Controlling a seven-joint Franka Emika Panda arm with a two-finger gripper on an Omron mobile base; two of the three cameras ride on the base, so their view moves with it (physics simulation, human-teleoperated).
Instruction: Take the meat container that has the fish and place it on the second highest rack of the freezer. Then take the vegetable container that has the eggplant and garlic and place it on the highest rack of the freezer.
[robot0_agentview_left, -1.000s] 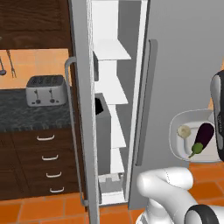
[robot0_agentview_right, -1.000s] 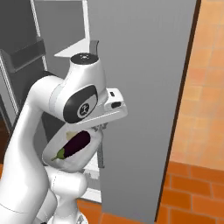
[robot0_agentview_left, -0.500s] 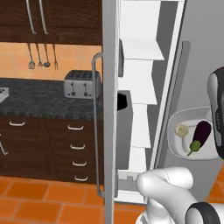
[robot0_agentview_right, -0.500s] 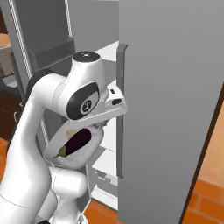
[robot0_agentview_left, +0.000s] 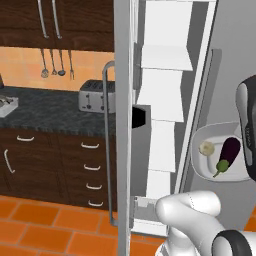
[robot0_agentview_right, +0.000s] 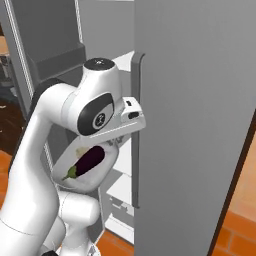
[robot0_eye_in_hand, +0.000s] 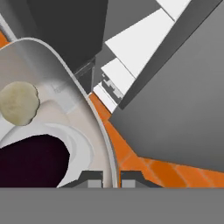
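The gripper (robot0_eye_in_hand: 105, 178) sits at the bottom centre of the hand view, its two dark fingertips (robot0_eye_in_hand: 91, 178) pressed together on the thin rim of the vegetable container (robot0_eye_in_hand: 74, 87), which curves up through the left half of that frame. Inside the container, the dark purple eggplant (robot0_eye_in_hand: 30, 159) lies at lower left and the off-white garlic (robot0_eye_in_hand: 18, 103) above it, at centre left, the two just apart.

In the left base view, the same container (robot0_agentview_left: 212, 135) appears at centre right as a pale oval dish held in front of the grey freezer door, with the garlic (robot0_agentview_left: 206, 148) to the left of the eggplant (robot0_agentview_left: 228, 152), whose green stem points down and left. In the right base view, the container (robot0_agentview_right: 82, 182) hangs at centre left beneath the white arm (robot0_agentview_right: 75, 115), and the eggplant (robot0_agentview_right: 90, 160) lies across it.

Beyond the container, the freezer (robot0_agentview_left: 170, 100) stands open at the centre of the left base view, its white shelves stacked one above another. The highest rack (robot0_agentview_left: 167, 57) shows at upper centre, and the second highest rack (robot0_agentview_left: 160, 95) directly beneath it; both are bare where visible.

Farthest back, at centre left of the left base view, a toaster (robot0_agentview_left: 95, 96) stands on a dark counter (robot0_agentview_left: 45, 105) above brown drawers (robot0_agentview_left: 85, 165).
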